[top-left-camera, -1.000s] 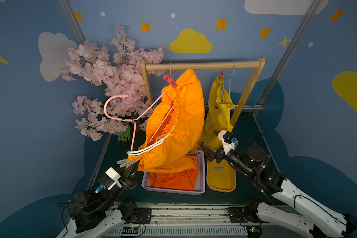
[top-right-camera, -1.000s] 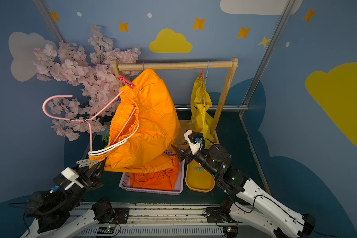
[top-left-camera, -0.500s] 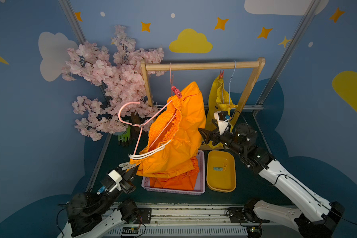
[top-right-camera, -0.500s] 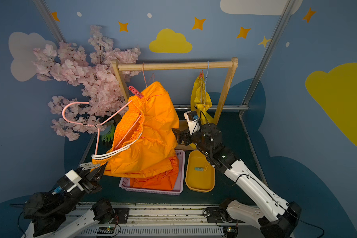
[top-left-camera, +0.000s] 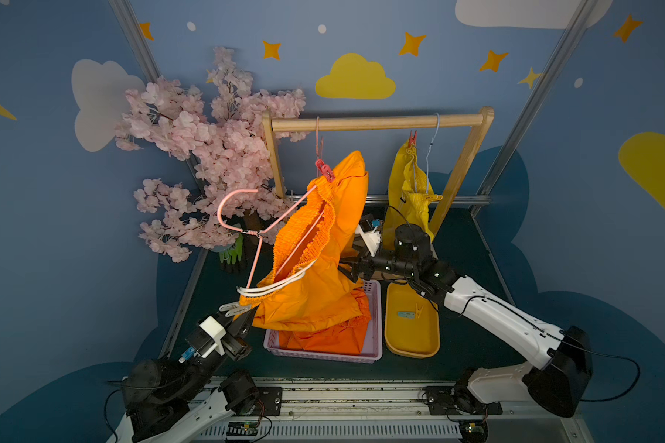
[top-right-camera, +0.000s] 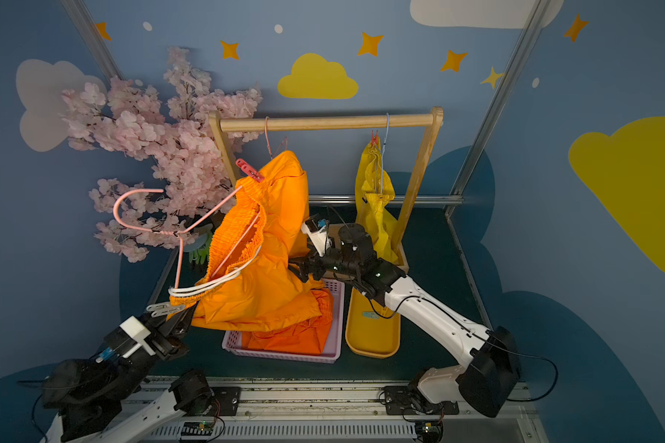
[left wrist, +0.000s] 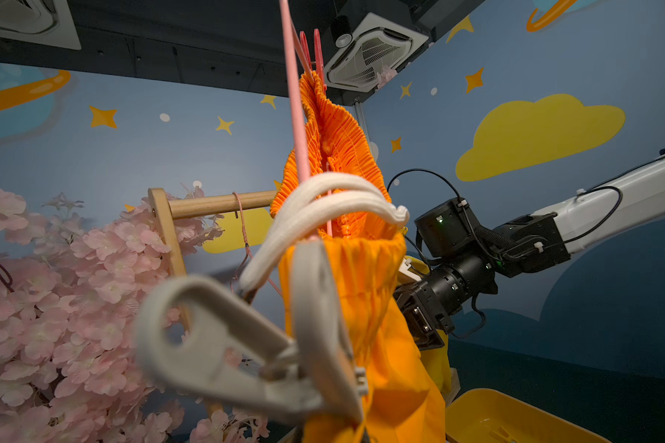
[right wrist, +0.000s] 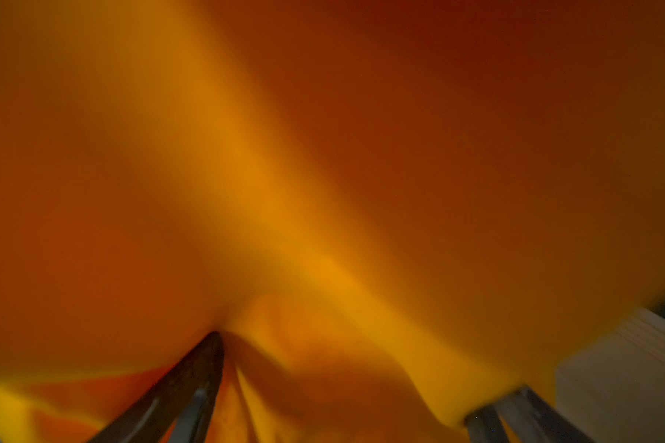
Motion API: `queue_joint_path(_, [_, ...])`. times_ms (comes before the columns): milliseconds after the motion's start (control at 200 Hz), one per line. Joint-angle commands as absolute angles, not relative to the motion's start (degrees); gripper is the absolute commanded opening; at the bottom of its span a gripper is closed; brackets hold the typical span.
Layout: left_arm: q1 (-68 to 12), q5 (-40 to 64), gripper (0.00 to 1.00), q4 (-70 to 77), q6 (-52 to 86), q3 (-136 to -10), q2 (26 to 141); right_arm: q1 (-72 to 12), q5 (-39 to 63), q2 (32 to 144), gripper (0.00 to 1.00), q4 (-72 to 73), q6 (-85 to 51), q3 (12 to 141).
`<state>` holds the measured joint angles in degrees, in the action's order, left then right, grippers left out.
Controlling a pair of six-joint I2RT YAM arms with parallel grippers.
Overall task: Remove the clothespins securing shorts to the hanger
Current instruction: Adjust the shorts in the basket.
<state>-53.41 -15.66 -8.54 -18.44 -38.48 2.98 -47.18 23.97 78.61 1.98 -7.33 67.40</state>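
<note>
A pink hanger [top-left-camera: 281,218] is off the rail and tilted, carrying orange shorts [top-left-camera: 315,276]. A red clothespin [top-left-camera: 325,170] pins the upper end of the waistband, and a grey clothespin [top-left-camera: 234,308] pins the lower end. My left gripper [top-left-camera: 247,320] is shut on the orange shorts right beside the grey clothespin [left wrist: 246,345]. My right gripper [top-left-camera: 348,268] is open and pressed into the hanging orange fabric; its fingers [right wrist: 192,383] stand wide apart. Yellow shorts [top-left-camera: 409,203] hang on the rail under a red clothespin [top-left-camera: 412,138].
A wooden rail [top-left-camera: 377,122] crosses the back with a bare pink hanger [top-left-camera: 317,138] on it. A purple basket [top-left-camera: 375,307] holds another pair of orange shorts. A yellow tray [top-left-camera: 411,341] holds two loose clothespins. A pink blossom tree [top-left-camera: 208,153] stands at the left.
My right gripper has swung left from near the yellow shorts into the orange shorts. The hanger and orange shorts have shifted slightly right and down with my left gripper.
</note>
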Motion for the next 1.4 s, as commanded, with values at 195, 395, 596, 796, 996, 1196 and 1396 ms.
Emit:
queue_joint_path(195, [-53.5,-13.3,0.03,-4.0,-19.5,-39.6,10.4,-55.9,34.4,81.7,0.92,12.0,-11.2,67.0])
queue_joint_path(395, [-53.5,-12.4,0.03,-7.3,-20.0,-40.5,13.7,-57.1,33.2,77.0,0.92,12.2,-12.6,61.2])
queue_joint_path(596, [-53.5,-10.5,0.03,-12.0,-20.5,-41.8,17.5,-57.3,26.7,73.2,0.92,8.4,-16.0,51.3])
queue_joint_path(796, [-53.5,-10.4,0.03,-15.4,-17.8,-41.2,21.8,-57.2,23.5,75.5,0.92,11.7,-17.0,45.6])
queue_joint_path(996, [-53.2,-11.8,0.03,-16.2,-10.5,-39.4,22.8,-57.1,23.8,82.1,0.92,10.8,-15.0,45.9])
queue_joint_path(1196, [-53.1,-13.0,0.03,-20.4,-4.8,-38.2,19.8,-56.5,22.5,83.1,0.92,7.3,-14.0,46.4])
queue_joint_path(1396, [-53.1,-13.8,0.03,-30.7,-6.4,-43.8,20.3,-52.3,22.4,72.2,0.92,-4.1,-11.3,46.2])
